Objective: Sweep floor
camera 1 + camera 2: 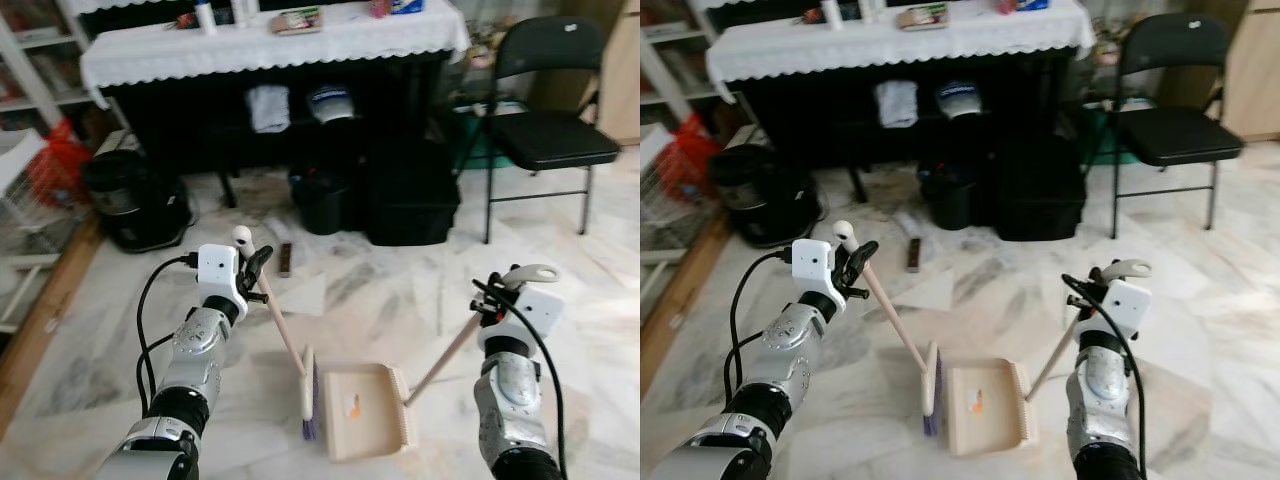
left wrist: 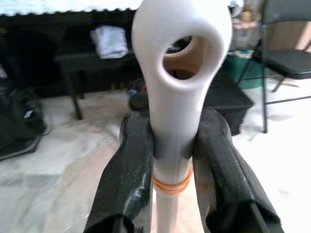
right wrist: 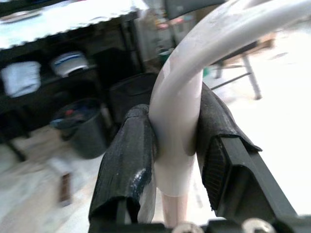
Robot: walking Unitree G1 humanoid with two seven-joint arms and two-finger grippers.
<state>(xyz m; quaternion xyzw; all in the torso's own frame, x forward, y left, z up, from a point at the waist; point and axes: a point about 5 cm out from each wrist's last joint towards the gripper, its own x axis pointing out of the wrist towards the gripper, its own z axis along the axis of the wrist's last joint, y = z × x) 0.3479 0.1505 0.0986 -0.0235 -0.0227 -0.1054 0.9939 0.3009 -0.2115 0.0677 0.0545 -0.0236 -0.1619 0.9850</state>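
Broom and dustpan held over the marble floor in front of the black table.

The left gripper (image 2: 172,145) is clenched on the broom (image 1: 283,330), a pale wooden stick with a white looped cap and purple bristles touching the left edge of the dustpan (image 1: 365,410). The right gripper (image 3: 177,145) grasps the dustpan's white curved handle; the beige pan lies flat with an orange scrap inside.

A black folding chair (image 1: 552,110) stands far right; a white-clothed tabletop (image 1: 270,45) spans the far side, black bins (image 1: 325,200) beneath it.
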